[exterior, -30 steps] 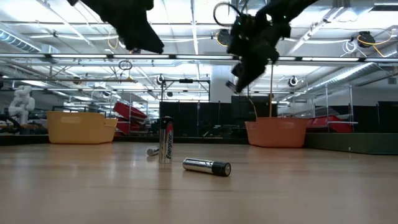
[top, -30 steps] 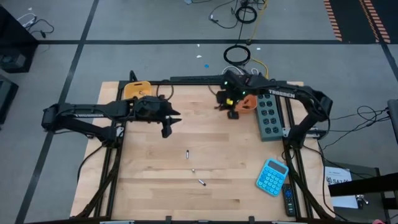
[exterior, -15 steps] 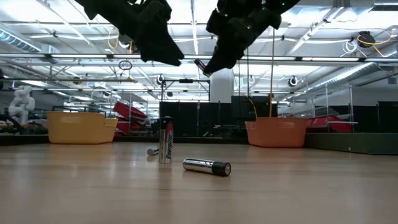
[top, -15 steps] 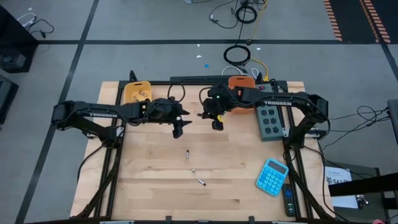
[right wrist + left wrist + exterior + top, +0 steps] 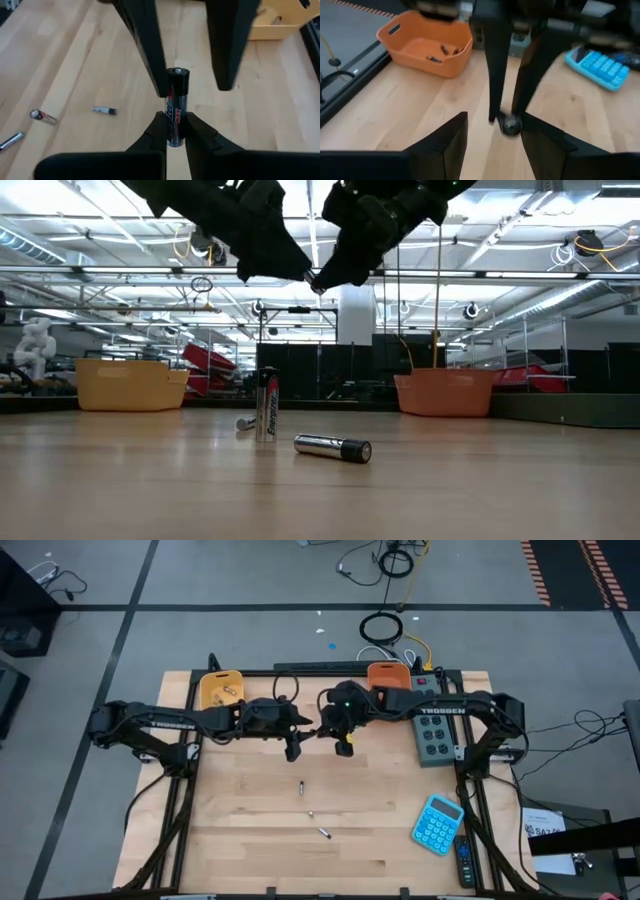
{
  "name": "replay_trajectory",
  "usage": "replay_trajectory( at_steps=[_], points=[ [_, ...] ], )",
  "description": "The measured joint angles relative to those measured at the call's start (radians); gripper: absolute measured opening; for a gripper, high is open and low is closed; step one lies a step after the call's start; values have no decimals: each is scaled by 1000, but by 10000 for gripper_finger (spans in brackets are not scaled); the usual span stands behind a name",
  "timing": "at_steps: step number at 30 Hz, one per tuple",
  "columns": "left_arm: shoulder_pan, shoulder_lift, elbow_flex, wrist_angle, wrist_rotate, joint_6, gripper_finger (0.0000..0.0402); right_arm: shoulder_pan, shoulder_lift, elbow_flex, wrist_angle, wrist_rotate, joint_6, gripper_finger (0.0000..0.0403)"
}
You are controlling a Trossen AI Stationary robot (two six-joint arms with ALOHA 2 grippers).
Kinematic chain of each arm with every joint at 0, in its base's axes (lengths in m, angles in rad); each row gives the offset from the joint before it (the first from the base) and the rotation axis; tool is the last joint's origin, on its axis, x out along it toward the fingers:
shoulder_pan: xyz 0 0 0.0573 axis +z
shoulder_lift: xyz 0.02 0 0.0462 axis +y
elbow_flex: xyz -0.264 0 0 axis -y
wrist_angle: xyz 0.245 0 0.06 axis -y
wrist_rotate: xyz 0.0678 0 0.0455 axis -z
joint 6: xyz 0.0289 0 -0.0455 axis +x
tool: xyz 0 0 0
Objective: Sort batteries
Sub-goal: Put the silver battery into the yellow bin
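black battery (image 5: 176, 107) half hidden in right tool (image 5: 172, 131), left tool (image 5: 492, 131) blurred.

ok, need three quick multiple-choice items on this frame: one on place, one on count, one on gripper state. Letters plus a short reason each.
1. Where is the battery that the right gripper holds?
A. In the orange bin
B. In the air above the table, between the left gripper's fingers
C. On the blue calculator

2. How many batteries rest on the table?
A. One
B. Three
C. Seven

3. What is the left gripper doing?
A. Open around the offered battery
C. Shut on a battery
B. Resting on the table

Answers: 1 B, the right wrist view shows the battery raised between the other arm's fingers. 2 B, the high view shows three. 3 A, its fingers stand apart on either side of the battery.
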Motion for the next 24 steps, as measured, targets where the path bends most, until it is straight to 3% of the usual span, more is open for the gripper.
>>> replay_trajectory(
  at_steps=[10,18,24],
  points=[
    [-1,-1,0,14,6,0,140,3,0,0,60,-4,30,21],
    [-13,-1,0,10,16,0,56,18,0,0,65,4,30,21],
    [-13,-4,2,-14,16,-50,56,19,0,-3,97,4,93,25]
  ],
)
